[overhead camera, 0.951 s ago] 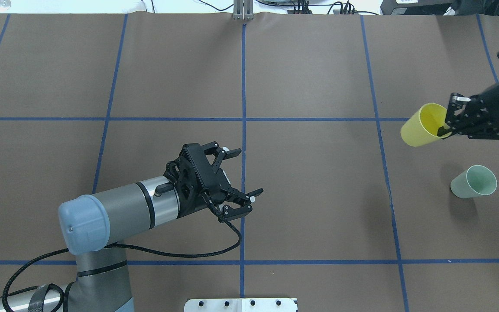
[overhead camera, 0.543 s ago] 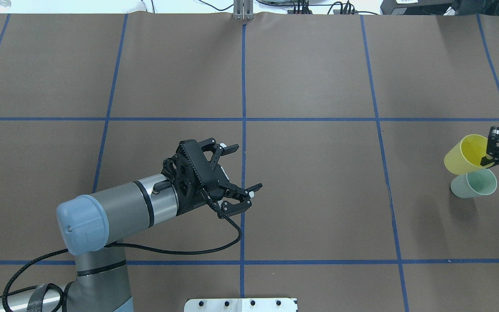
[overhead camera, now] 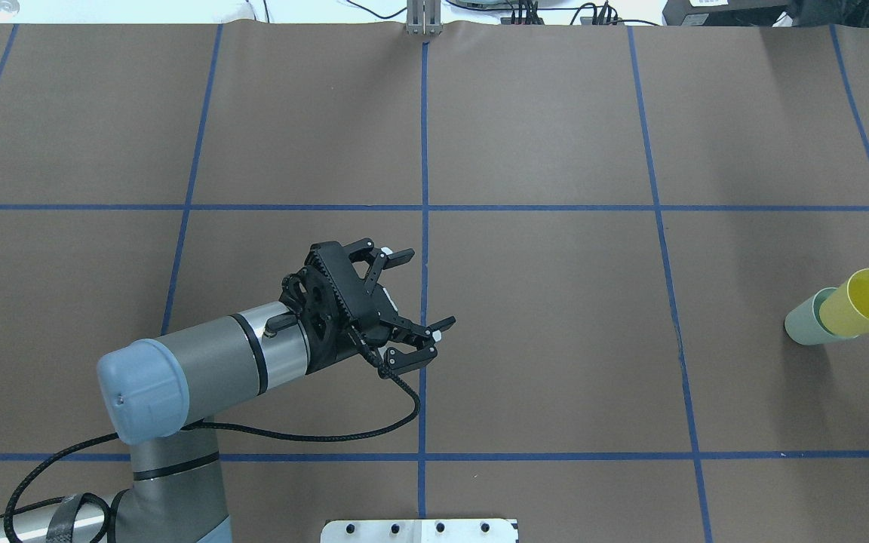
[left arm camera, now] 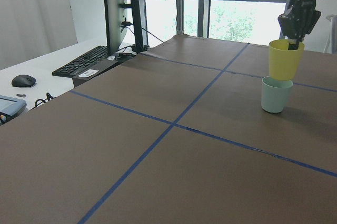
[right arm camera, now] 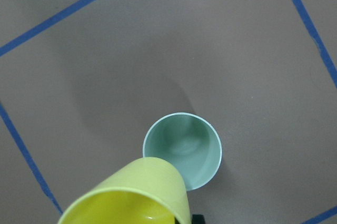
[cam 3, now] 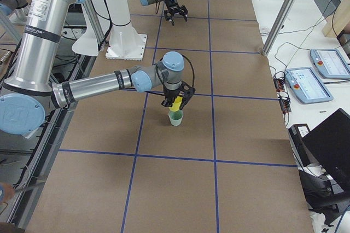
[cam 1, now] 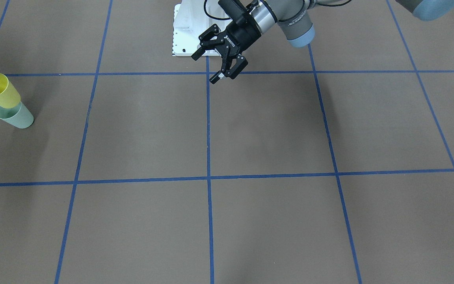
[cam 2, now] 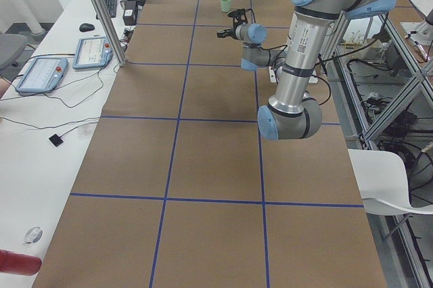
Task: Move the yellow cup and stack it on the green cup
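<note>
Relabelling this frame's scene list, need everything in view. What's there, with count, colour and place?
yellow cup: 1, bright yellow, far right end of the table, held upright with its base at the green cup's mouth
green cup: 1, pale mint, standing on the table under the yellow one
table: 1, brown cover with blue tape grid
base plate: 1, white, at the table's near edge by the robot
keyboard: 1, black, side desk
mouse: 1, black, side desk
teach pendants: 2, grey with screens, side desk
left gripper: 1, black, over the table's middle, jaws open, empty
right gripper: 1, black, jaws pinching the yellow cup's rim
</note>
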